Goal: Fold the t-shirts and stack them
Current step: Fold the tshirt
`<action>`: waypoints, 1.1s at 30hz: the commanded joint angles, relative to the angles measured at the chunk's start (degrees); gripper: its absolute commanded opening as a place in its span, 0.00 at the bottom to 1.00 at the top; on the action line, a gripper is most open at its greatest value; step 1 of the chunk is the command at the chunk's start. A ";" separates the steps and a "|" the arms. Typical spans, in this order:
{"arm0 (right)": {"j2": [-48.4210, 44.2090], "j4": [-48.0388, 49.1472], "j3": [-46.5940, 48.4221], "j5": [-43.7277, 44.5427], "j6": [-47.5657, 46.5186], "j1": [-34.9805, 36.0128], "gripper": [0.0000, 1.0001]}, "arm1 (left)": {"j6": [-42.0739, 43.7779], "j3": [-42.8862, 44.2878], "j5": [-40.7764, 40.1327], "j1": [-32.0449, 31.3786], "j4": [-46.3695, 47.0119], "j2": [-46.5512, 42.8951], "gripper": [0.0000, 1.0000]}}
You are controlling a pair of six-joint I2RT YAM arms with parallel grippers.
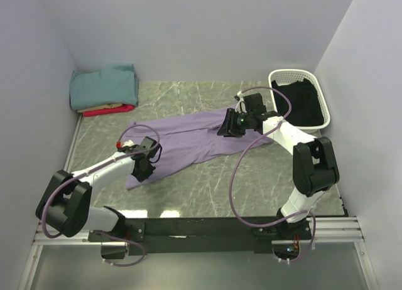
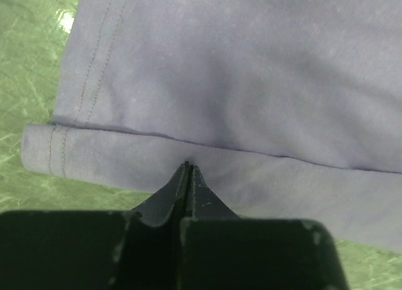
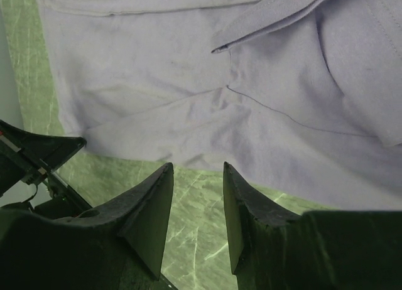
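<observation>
The lavender t-shirt point(image 1: 195, 138) lies spread and a bit bunched in the middle of the top view, on the green marble table point(image 1: 251, 189). It runs from the lower left up toward the right. Your left gripper point(image 1: 144, 169) is down at the shirt's lower left end. In the left wrist view its two fingers are pressed together, and their tips point(image 2: 188, 169) touch the folded hem of the shirt point(image 2: 251, 83). You cannot tell if any cloth is caught between them. Your right gripper point(image 1: 230, 123) is over the shirt's upper right end. In the right wrist view its fingers point(image 3: 196, 167) are apart, with bare table between them, just beside the shirt's edge point(image 3: 188, 89). In the upper left corner a folded teal t-shirt point(image 1: 103, 86) sits on a tan t-shirt point(image 1: 100, 107) and a red t-shirt point(image 1: 110, 111). In the upper right a white basket point(image 1: 276, 75) holds dark cloth point(image 1: 301, 103).
</observation>
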 commanded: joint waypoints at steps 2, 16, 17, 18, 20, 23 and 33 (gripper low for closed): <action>-1.76 -0.02 0.23 1.04 -1.16 0.28 0.45 | 1.48 0.35 0.95 -0.23 1.85 1.42 0.01; -0.62 0.16 0.23 0.69 -1.16 0.19 0.45 | 1.04 0.35 1.12 -1.46 1.49 1.95 0.64; -0.62 0.16 0.23 0.69 -1.16 0.19 0.45 | 1.04 0.27 1.21 -1.46 1.84 2.04 0.63; -0.62 0.16 0.23 0.69 -1.24 0.28 0.45 | 1.13 0.09 1.30 -1.46 2.02 2.13 0.57; -0.70 0.07 0.23 0.87 -1.24 0.19 0.45 | 1.48 -0.09 1.65 -1.46 2.90 2.48 0.47; -0.53 0.07 0.06 1.04 -1.25 0.19 0.45 | 2.01 -0.09 1.92 -1.55 3.43 3.18 0.23; -2.73 -1.25 -0.56 6.05 -2.30 0.10 0.45 | 4.02 7.36 -1.33 -2.25 -4.55 -0.15 0.15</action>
